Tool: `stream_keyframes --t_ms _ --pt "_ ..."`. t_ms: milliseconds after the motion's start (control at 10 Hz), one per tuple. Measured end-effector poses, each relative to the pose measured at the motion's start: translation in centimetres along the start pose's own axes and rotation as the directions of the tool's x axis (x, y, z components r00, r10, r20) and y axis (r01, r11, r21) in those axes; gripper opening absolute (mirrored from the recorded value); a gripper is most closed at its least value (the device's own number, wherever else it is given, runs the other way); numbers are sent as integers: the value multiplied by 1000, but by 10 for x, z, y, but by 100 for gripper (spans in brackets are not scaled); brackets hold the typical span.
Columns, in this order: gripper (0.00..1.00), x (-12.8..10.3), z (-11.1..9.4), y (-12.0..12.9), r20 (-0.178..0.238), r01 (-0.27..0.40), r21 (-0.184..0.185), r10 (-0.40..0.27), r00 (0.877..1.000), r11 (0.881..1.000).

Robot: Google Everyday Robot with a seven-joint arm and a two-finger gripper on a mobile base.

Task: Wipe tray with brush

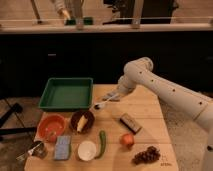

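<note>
The green tray (66, 94) sits at the back left of the wooden table. My gripper (116, 95) hangs just right of the tray's right rim, shut on the brush (104, 102). The brush's white handle slants down to the left from the gripper, and its small dark head (96, 106) hovers near the tray's front right corner, outside the rim. The white arm (165, 90) reaches in from the right.
In front of the tray stand an orange bowl (51, 127), a dark bowl (82, 121) with yellow food, a blue sponge (63, 146) and a white cup (86, 149). A green vegetable (102, 143), a brown-black block (130, 123), a red fruit (127, 139) and grapes (147, 155) lie to the right.
</note>
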Motion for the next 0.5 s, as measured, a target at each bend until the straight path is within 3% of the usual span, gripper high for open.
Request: stream_keyframes --t_ms 200,400,500 --pt "0 -3 1 -1 4 3 1 -3 1000 1000" --pt "0 -7 0 -13 10 2 54 -3 1000 999" --pt "0 -22 2 -31 13 16 93 -17 1000 996"
